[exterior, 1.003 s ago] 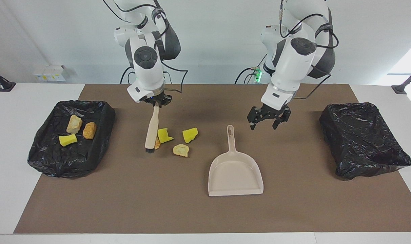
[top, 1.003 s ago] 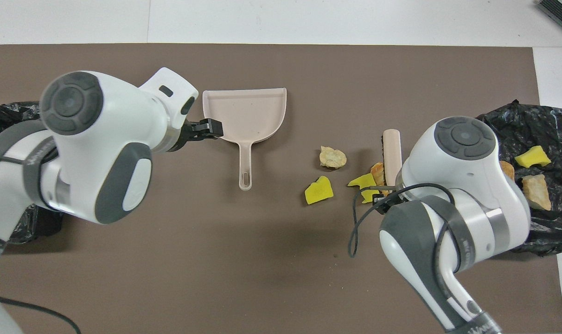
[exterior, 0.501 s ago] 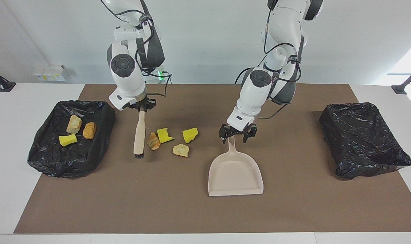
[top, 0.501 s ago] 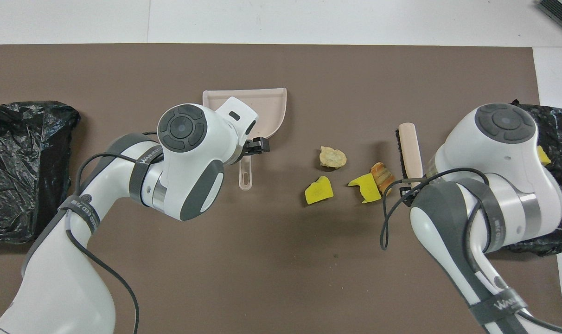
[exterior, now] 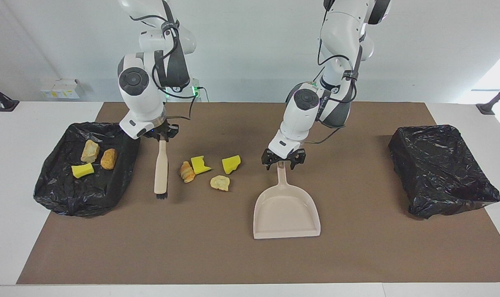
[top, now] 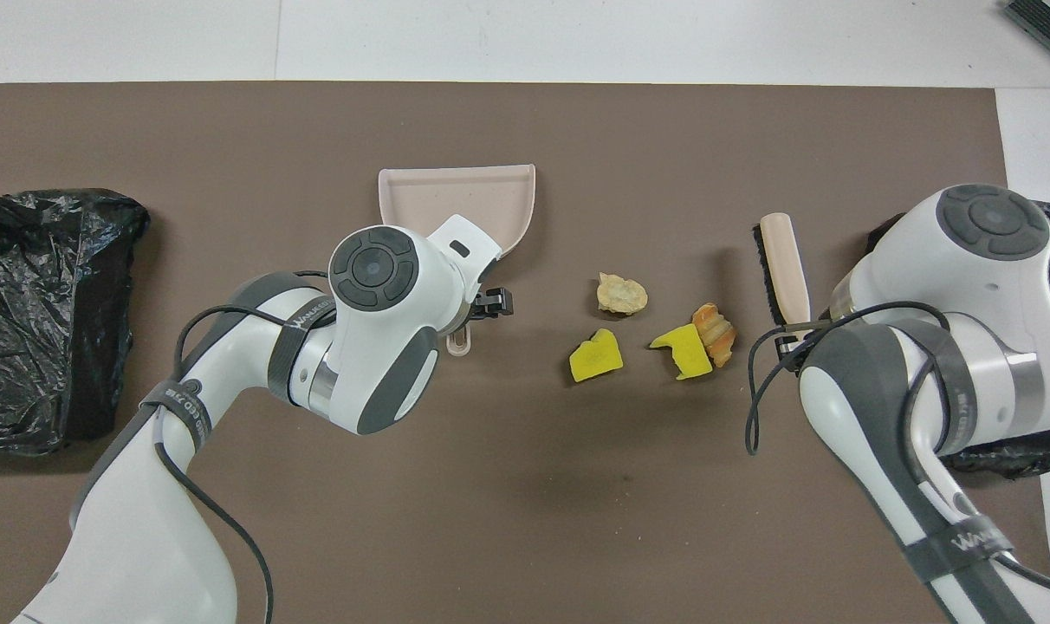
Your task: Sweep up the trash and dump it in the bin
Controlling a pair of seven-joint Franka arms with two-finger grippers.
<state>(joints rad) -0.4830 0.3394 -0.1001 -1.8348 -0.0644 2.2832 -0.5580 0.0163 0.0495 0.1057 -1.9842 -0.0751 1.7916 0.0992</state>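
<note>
Lying loose on the brown mat (exterior: 357, 255) were four scraps of trash (exterior: 211, 170), beside the brush (exterior: 161, 173) and between it and the dustpan (exterior: 286, 210); three more scraps (exterior: 94, 159) sat in the black-lined bin (exterior: 64, 198) at the right arm's end. Clenched on the brush handle's top, the right gripper (exterior: 162, 136) held the brush roughly level above the mat. At the dustpan handle's tip, the left gripper (exterior: 282, 161) hovered above it with fingers spread, not touching it. Another black-lined bin (exterior: 444, 173) stood at the left arm's end.
</note>
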